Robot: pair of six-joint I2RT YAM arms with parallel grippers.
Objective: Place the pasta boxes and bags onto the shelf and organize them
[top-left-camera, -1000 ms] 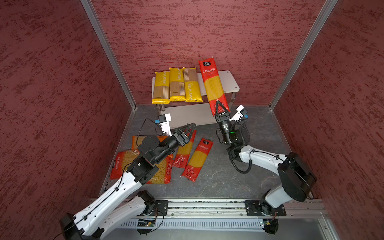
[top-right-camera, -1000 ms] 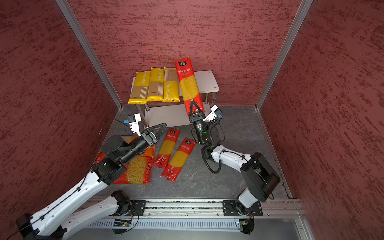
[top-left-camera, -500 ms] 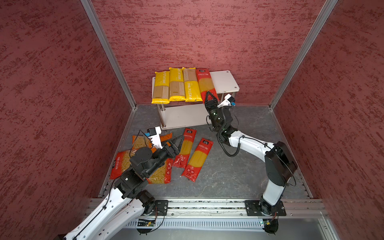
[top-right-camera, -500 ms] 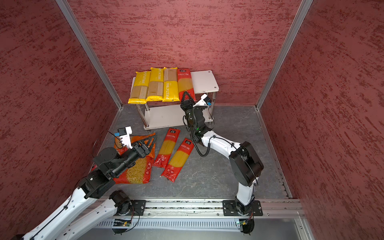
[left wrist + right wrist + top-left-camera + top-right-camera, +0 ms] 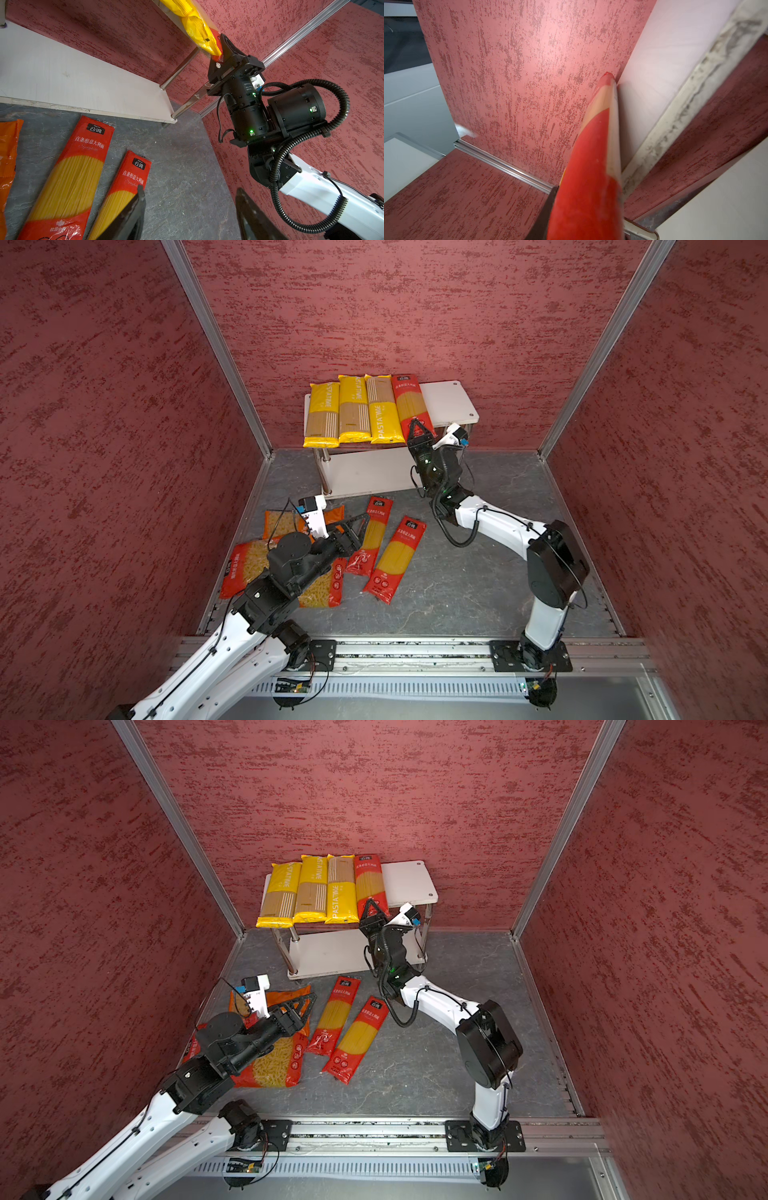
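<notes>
**Fourth pack goes onto the top board**

A dark grey stone floor [image 5: 457,593] boxed in by mottled red walls [image 5: 415,315], and at the back edge of that floor stands the shelf [image 5: 451,402]. Three yellow spaghetti packs [image 5: 353,406] lie side by side from the top board's left edge. Right beside them, touching the third, lies a red spaghetti bag [image 5: 409,404]. Its near end pokes out over the board's front edge.

That's where the right gripper [image 5: 417,427] is, fingers clamped on the bag's near end. The right wrist view shows the bag running straight out from between the jaws along the white board. So the step in hand looks like the set-down of the first red bag, with the release not yet made. The right end of the top board is bare, and so is the lower board [image 5: 365,472].

Down at the floor's left side, the left gripper [image 5: 190,189] hovers with its fingers spread and nothing between them, above two more red spaghetti bags [image 5: 397,558] lying side by side at a slant. Three short-pasta bags [image 5: 249,564] are heaped by the floor's left edge, partly under that arm.

What next? I'd say the right fingers need to let go cleanly and back straight off, so the bag isn't dragged off the front edge. Then the left gripper is well placed to drop onto the nearer floor bag.
</notes>
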